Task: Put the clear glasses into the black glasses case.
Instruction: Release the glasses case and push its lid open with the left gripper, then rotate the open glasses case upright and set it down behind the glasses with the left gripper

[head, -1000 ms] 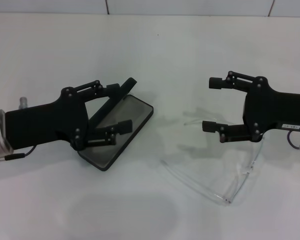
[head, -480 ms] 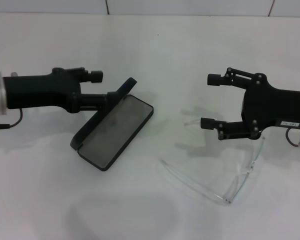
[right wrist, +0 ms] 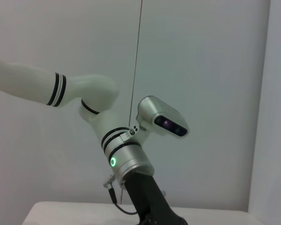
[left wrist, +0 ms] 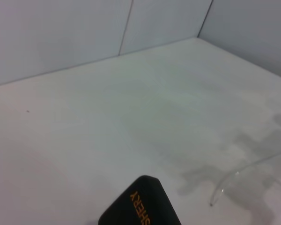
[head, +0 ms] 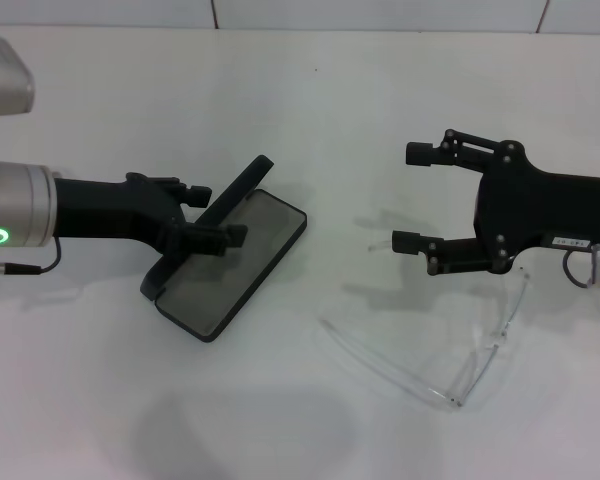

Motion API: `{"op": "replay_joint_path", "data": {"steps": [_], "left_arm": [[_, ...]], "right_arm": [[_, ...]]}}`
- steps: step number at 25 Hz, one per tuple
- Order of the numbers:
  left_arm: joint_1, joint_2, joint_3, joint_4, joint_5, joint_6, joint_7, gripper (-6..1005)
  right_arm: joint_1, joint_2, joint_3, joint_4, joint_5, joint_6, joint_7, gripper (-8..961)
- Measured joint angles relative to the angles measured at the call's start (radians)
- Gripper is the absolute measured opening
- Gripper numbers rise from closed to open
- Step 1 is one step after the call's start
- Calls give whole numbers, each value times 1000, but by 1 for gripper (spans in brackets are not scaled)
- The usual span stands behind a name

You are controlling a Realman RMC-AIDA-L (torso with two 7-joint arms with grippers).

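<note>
Since a moment ago the left tool (head: 212, 215) has rolled edge-on by the open black glasses case (head: 230, 255), its spread unreadable, while the right tool (head: 415, 198), wide and empty, hovers over the clear glasses (head: 475, 350) on the counter (head: 300, 90), whose thin slippery arms could skid away.

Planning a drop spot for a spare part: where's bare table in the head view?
Bare table runs along the far edge, behind both arms, and along the near edge in front of the black glasses case. It is crowded mid-right: the clear glasses sprawl under the open right gripper. The left gripper sits at the case.
</note>
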Motion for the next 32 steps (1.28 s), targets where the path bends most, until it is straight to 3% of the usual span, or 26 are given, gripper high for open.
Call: {"op": "replay_joint_path", "data": {"steps": [6, 14, 21, 26, 32], "left_arm": [[-14, -28, 0, 19, 89, -53, -34, 745], [-43, -34, 1, 14, 136, -79, -53, 696], [-70, -27, 0, 18, 135, -79, -42, 461], [-118, -18, 0, 19, 130, -79, 16, 260], [-204, -31, 8, 7, 115, -102, 178, 209]], "right_arm": [[0, 0, 0, -1, 0, 0, 0, 878], [-1, 0, -6, -38, -91, -7, 25, 877], [-1, 5, -6, -76, -231, -84, 52, 876], [1, 20, -6, -78, -270, -125, 44, 875], [-7, 29, -16, -69, -272, -121, 14, 874]]}}
